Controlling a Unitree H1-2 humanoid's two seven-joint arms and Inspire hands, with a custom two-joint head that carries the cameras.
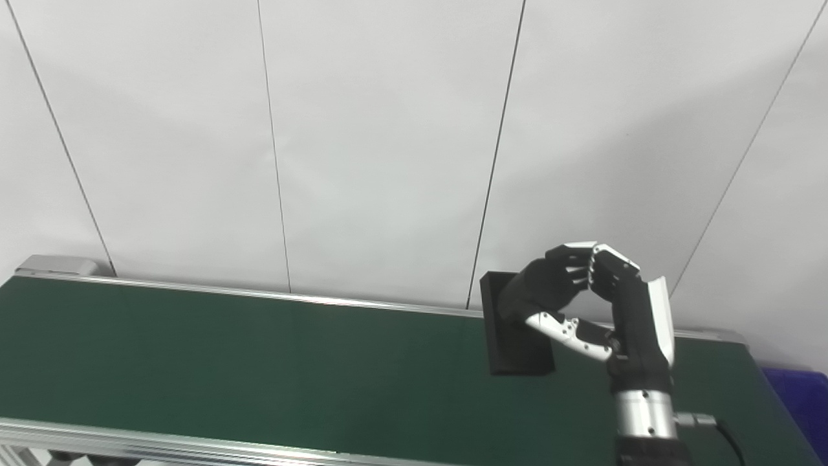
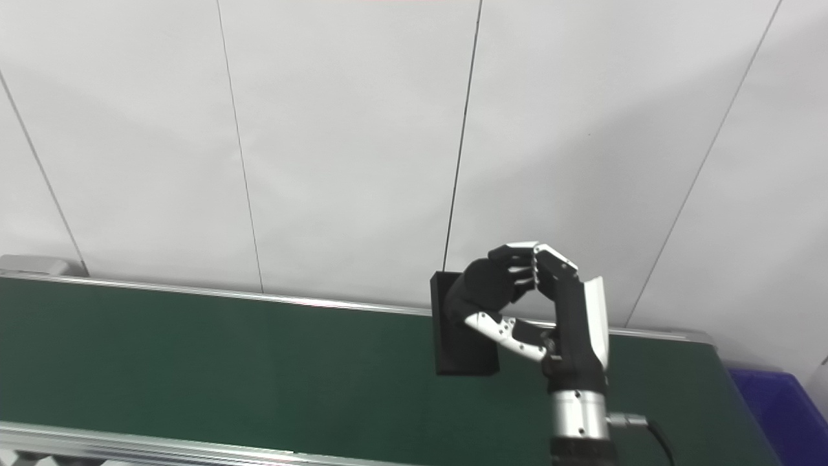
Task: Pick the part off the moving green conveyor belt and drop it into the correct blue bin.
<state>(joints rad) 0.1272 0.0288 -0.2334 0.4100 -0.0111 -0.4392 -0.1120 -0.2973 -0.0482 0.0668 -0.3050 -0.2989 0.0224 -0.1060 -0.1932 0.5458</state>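
You have the black part, a rectangular plate with a round cylinder sticking out of it, in the air, lifted above the dark green conveyor belt [image 1: 259,369] toward its right end. The plate stands nearly upright, tilted slightly, its broad face turned toward you; its top edge overlaps the pale wall behind, and its lower edge shows against the belt surface. Whether any corner still touches the belt you cannot tell from these views.

Your right hand [image 1: 585,304] has it. The black fingers [image 1: 550,281] curl over the top of the cylinder, and the white-and-black thumb [image 1: 569,333] is under it, so the hand is clamped on the part. The wrist, a silver metal cuff [image 1: 643,414] with a black cable running off to its right, rises from the bottom edge at the right.

Your left hand shows in neither view.

The belt runs from the left edge across to the right, framed by silver aluminium rails [image 1: 194,443] along the near and far sides. Apart from the held piece, its surface shows plain green.

Just past the belt's right end you see the corner of a blue plastic bin [image 2: 776,404], cut off by the frame; its contents are hidden. Behind everything stands a white panelled wall [image 1: 388,129] with thin dark seams.
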